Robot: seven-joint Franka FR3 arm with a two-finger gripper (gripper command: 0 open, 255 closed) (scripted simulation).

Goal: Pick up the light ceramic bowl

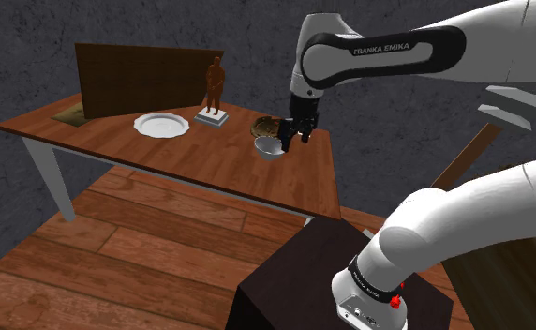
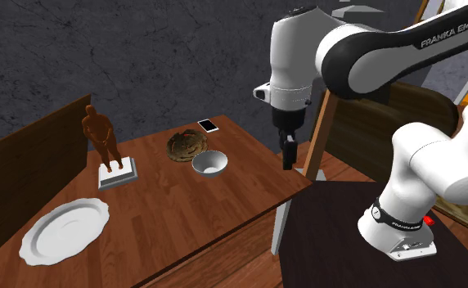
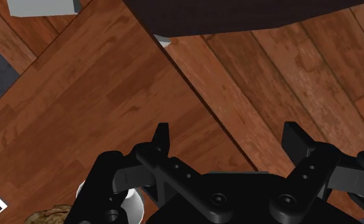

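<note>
Status: the pick-up proper is not yet begun. The pale bowl (image 1: 269,150) is sitting upright on the table (image 1: 182,159), just beside a brown lumpy object (image 1: 264,124) and near the table edge facing my stand (image 1: 285,272). My claw (image 1: 297,131) is hovering above table height, its fingers standing wide apart and gripping nothing. Remaining, in my judgement: centring on the bowl's rim, lowering, closing, lifting.

Comparison of views: the shoulder view is making my claw look almost over the bowl. The second exterior view is correcting this, since there the claw is hanging apart from the bowl, toward that view's right, about over the table's edge. The wrist view is agreeing: bare wood, the table edge and floor planks (image 3: 289,70) are lying between my fingers (image 3: 162,137), not the bowl.
</note>
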